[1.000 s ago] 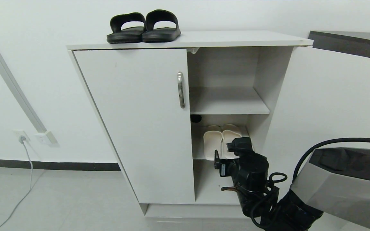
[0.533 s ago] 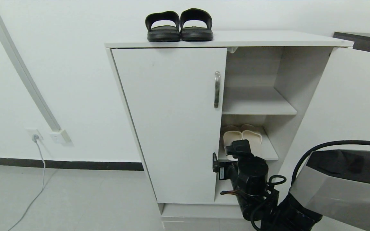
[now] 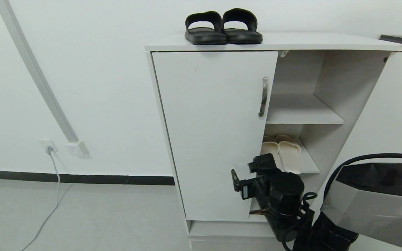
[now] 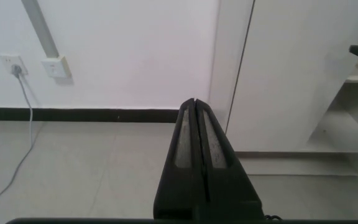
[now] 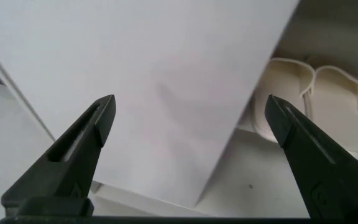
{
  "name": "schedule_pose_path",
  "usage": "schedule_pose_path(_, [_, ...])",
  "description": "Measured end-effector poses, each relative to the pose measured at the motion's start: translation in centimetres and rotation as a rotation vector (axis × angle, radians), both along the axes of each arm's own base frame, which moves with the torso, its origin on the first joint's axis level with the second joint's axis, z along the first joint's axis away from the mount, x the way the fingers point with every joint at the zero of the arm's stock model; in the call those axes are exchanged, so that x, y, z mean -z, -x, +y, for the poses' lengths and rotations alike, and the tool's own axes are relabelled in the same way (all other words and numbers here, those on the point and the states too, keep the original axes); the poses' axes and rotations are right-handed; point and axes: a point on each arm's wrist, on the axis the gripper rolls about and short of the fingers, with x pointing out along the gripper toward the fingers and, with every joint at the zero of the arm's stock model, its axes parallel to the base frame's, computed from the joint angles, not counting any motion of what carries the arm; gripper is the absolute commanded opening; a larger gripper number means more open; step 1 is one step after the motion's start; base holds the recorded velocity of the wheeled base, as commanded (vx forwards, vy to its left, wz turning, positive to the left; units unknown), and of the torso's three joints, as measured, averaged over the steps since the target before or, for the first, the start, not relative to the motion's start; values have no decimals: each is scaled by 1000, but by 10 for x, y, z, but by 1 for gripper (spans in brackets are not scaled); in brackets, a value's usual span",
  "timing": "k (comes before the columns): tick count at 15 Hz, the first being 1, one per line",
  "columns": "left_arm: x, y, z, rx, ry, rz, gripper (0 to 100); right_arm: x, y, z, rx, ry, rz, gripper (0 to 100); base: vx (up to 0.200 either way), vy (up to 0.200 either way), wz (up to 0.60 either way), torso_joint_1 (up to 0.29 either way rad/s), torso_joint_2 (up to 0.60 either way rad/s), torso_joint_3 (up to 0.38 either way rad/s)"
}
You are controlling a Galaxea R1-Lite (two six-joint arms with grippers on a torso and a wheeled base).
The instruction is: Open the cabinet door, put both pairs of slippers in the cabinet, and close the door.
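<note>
A pair of black slippers (image 3: 223, 27) sits on top of the white cabinet (image 3: 326, 42). A pair of cream slippers (image 3: 284, 153) lies on the middle shelf inside, also seen past the door edge as cream slippers (image 5: 316, 93). The left door (image 3: 215, 132) with its metal handle (image 3: 263, 97) is closed; the right door (image 3: 393, 111) stands wide open. My right gripper (image 5: 190, 106) is open and empty, low in front of the left door's inner edge. My left gripper (image 4: 194, 106) is shut on nothing, low above the floor, left of the cabinet.
A wall socket with a grey cable (image 3: 49, 148) and a slanted conduit (image 3: 37, 73) are on the wall to the left. Bare floor (image 3: 82, 216) spreads left of the cabinet. The upper shelf (image 3: 302, 115) and bottom shelf (image 4: 347, 134) hold nothing.
The whole picture has shifted, so the camera moved left and the cabinet sits further right. My right gripper now faces the closed door's lower edge instead of the open compartment.
</note>
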Motion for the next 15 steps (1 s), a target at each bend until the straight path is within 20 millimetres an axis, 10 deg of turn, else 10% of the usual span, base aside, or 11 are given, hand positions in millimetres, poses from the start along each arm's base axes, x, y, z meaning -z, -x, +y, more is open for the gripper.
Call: schedule_pose_path(15, [0, 0, 0, 1, -1, 1, 0, 5, 4, -2, -24, 28, 8, 100, 0, 0, 0, 5, -72, -90])
